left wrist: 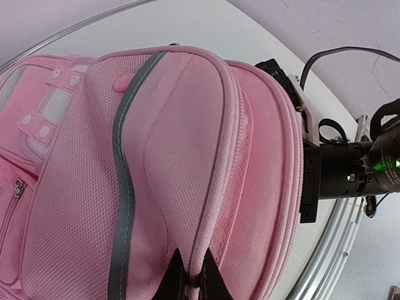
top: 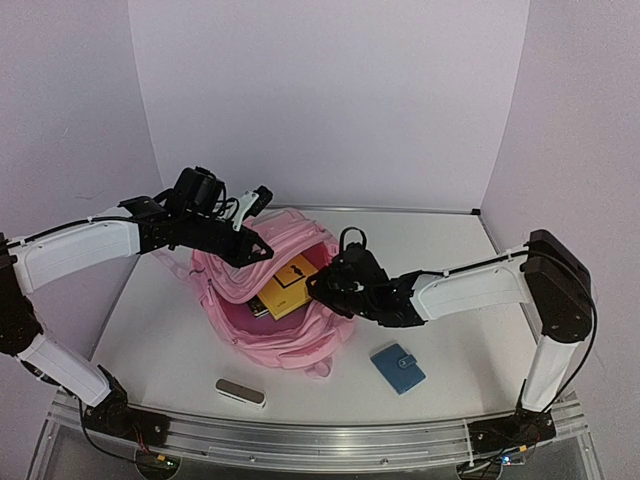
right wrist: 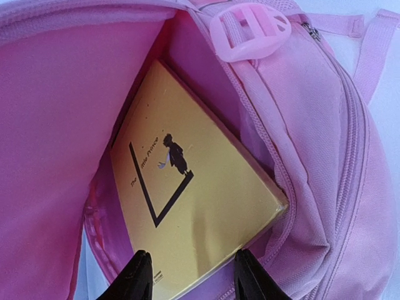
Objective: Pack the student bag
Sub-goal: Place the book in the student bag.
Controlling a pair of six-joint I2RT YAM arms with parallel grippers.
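Your left claw (left wrist: 189, 275) pinches student bag (left wrist: 162, 156) rim, 11 o'clock; right claw (right wrist: 194, 275) spread over yellow book (right wrist: 200, 187). Pinch slips: mouth may collapse, jamming book.

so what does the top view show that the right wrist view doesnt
Only the top view: the left arm, the blue wallet and grey case on the table. Only the right wrist: the readable title on the yellow book, the pink buckle. Both: the open pink bag with the book inside, and the right hand.
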